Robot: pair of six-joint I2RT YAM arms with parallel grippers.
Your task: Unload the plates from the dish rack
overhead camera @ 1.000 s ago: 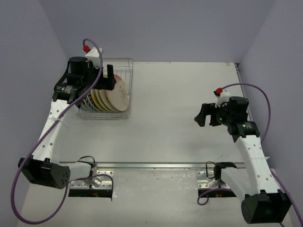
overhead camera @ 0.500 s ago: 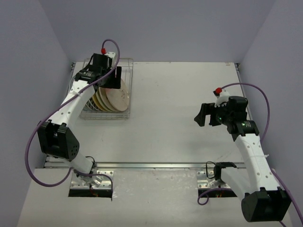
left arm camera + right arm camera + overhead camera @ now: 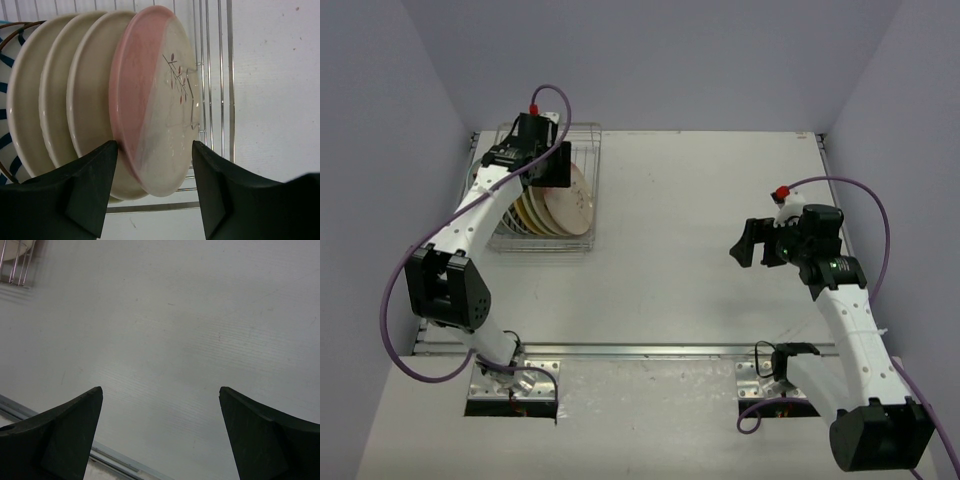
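The dish rack [image 3: 584, 133] stands at the far left of the table and holds several plates on edge. The frontmost is pink-cream with a sprig [image 3: 574, 200], also seen in the left wrist view [image 3: 150, 100]. Behind it stand cream plates [image 3: 85, 95] and a dark-striped plate [image 3: 6, 95]. My left gripper [image 3: 558, 165] is open above the rack. Its jaws straddle the pink-cream plate's near rim [image 3: 154, 145], with a gap on the right side. My right gripper [image 3: 745, 243] is open and empty above bare table at the right [image 3: 161, 390].
The rack's wire grid [image 3: 220, 75] extends right of the plates. A corner of the rack shows in the right wrist view [image 3: 15, 262]. A metal rail [image 3: 650, 350] runs along the table's near edge. Purple walls enclose the table.
My left arm has lowered its gripper, which has shifted slightly over the rack's plates. The right arm has not moved.
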